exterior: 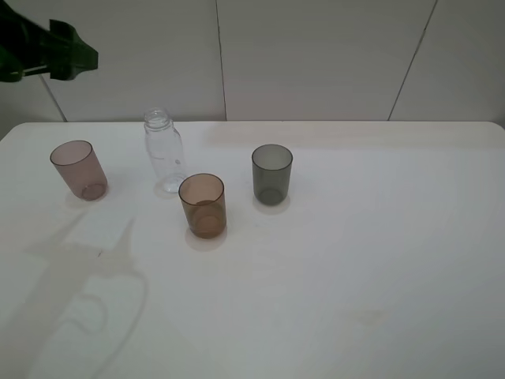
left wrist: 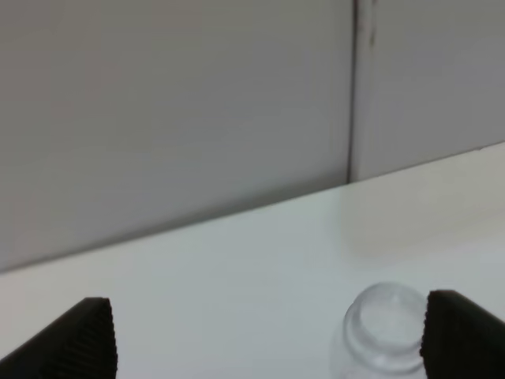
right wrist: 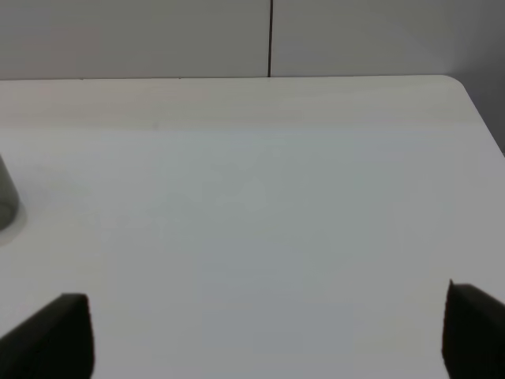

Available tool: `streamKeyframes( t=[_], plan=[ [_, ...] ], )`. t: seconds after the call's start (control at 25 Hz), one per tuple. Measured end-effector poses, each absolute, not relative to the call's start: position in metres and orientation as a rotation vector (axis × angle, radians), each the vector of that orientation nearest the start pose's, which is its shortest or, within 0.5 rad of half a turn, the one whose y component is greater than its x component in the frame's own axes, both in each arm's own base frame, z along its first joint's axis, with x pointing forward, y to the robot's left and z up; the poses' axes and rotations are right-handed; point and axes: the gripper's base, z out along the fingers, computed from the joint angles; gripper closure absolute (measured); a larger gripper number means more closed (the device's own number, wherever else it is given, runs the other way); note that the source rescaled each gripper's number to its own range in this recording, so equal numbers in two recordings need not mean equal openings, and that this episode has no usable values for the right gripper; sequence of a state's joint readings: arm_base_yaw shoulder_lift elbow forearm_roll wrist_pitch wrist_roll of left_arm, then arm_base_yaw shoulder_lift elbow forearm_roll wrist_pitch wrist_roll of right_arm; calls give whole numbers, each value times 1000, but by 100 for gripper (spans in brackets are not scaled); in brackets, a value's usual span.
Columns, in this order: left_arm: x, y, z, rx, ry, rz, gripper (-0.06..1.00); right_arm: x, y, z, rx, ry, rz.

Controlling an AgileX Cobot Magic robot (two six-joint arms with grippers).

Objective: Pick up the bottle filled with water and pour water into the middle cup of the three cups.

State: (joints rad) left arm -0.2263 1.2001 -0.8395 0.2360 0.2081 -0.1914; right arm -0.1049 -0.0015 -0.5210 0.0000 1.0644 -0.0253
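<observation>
The clear capless bottle (exterior: pixel 164 154) stands upright at the back left of the white table (exterior: pixel 355 260); I cannot tell whether there is water in it. The amber middle cup (exterior: pixel 203 205) stands just in front of it and to its right. Of the three cups, the pinkish cup (exterior: pixel 79 170) is at the far left and the dark grey cup (exterior: pixel 272 175) is to the right. My left gripper (exterior: pixel 75 54) hovers high at the back left, above and left of the bottle, open and empty. In the left wrist view the left gripper (left wrist: pixel 268 339) is spread wide, with the bottle's mouth (left wrist: pixel 387 328) near one fingertip. My right gripper (right wrist: pixel 264 335) is open over bare table.
A panelled wall (exterior: pixel 316 55) runs right behind the table's back edge. The table's rounded back right corner (right wrist: pixel 454 83) shows in the right wrist view, and a sliver of the grey cup (right wrist: pixel 6 197) shows at that picture's edge. The left arm's shadow (exterior: pixel 87 284) falls on the front left.
</observation>
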Motion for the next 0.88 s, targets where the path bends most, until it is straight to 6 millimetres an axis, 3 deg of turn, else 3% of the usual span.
streamKeyframes(
  t=[0.2, 0.44, 0.68, 0.88],
  plan=[
    [189, -21, 342, 88, 2157, 13, -3, -8, 0, 283, 81, 2025, -89],
    [89, -2, 374, -11, 2052, -14, -3, -8, 1, 283, 81, 2025, -82],
    [3, 10, 368, -38, 1985, -59, -3, -8, 1, 283, 81, 2025, -82],
    [-39, 16, 356, -28, 1927, -54, -3, -8, 1, 283, 81, 2025, -82]
  ],
)
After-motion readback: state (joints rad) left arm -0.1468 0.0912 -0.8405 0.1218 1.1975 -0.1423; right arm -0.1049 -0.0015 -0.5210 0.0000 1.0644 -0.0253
